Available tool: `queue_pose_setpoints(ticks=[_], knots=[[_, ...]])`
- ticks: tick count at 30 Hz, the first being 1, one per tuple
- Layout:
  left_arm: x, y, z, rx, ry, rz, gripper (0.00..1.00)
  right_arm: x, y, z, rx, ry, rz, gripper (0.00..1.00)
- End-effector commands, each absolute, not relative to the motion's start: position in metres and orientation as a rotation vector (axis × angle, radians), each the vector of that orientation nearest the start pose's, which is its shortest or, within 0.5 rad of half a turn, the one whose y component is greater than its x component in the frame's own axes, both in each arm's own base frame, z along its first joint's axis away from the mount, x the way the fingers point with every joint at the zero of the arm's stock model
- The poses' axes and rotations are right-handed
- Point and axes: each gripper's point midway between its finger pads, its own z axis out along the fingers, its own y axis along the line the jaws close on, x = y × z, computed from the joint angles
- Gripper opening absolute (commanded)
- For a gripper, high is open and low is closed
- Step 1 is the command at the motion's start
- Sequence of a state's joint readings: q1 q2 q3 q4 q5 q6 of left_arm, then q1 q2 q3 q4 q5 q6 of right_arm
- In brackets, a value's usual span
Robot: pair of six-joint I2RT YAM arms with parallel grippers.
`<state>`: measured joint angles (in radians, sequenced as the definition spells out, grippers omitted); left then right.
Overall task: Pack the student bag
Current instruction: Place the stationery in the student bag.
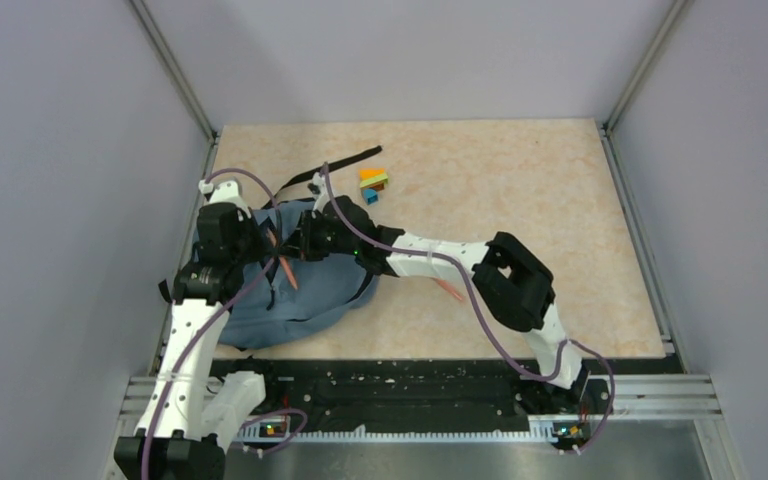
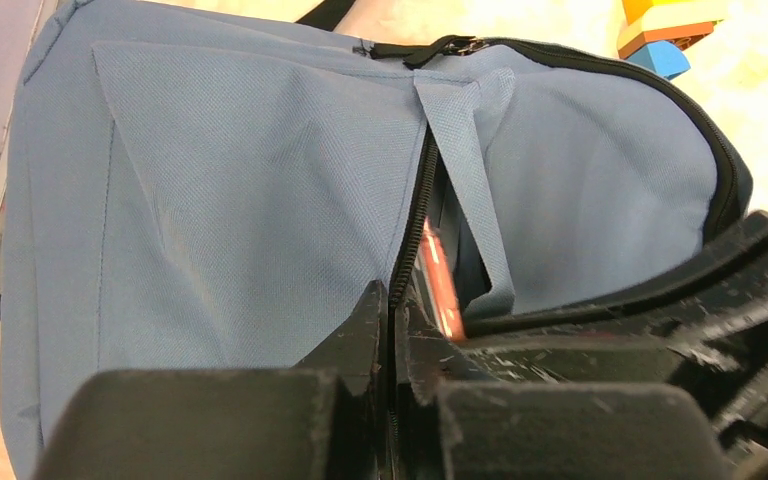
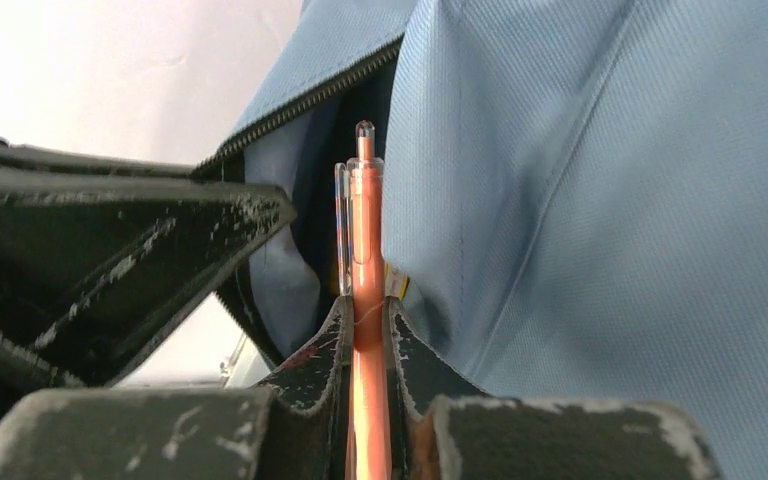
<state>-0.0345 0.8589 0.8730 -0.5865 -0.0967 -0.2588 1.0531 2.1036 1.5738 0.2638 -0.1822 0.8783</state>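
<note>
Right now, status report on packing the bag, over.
Left gripper shut on slate-blue fabric backpack at its black zipper. Right gripper shut on orange plastic pen, end at the open pocket. Pocket mouth looks unobstructed.

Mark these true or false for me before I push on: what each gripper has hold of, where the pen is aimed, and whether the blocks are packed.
1. The right gripper is shut on an orange pen. True.
2. The left gripper is open and clear of the student bag. False: it is shut on the bag's black zipper edge.
3. The held pen points toward the open gap of the bag's zipper. True.
4. The coloured blocks are already inside the bag. False: they lie on the table, just beyond the bag.
</note>
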Motion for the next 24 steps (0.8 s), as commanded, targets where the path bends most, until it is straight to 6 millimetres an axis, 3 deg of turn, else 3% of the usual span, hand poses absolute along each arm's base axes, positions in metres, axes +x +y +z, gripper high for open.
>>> queue_pose_setpoints(ticks=[1,7,16,22,24], knots=[[0.290,-0.016,0.248,-0.233,1.970,-0.158,0.00,0.250,0.592,0.197,-0.386,2.091,1.462,0.00],[0.290,-0.020,0.250,-0.208,1.967,-0.177,0.00,0.272,0.612,0.196,-0.392,2.123,1.391,0.00],[0.290,-0.020,0.249,-0.208,1.972,-0.177,0.00,0.303,0.625,0.202,-0.250,2.080,1.420,0.00],[0.290,-0.019,0.249,-0.209,1.971,-0.174,0.00,0.304,0.630,0.212,-0.255,2.012,1.458,0.00],[0.290,-0.018,0.248,-0.214,1.972,-0.168,0.00,0.304,0.628,0.212,-0.273,2.004,1.428,0.09]])
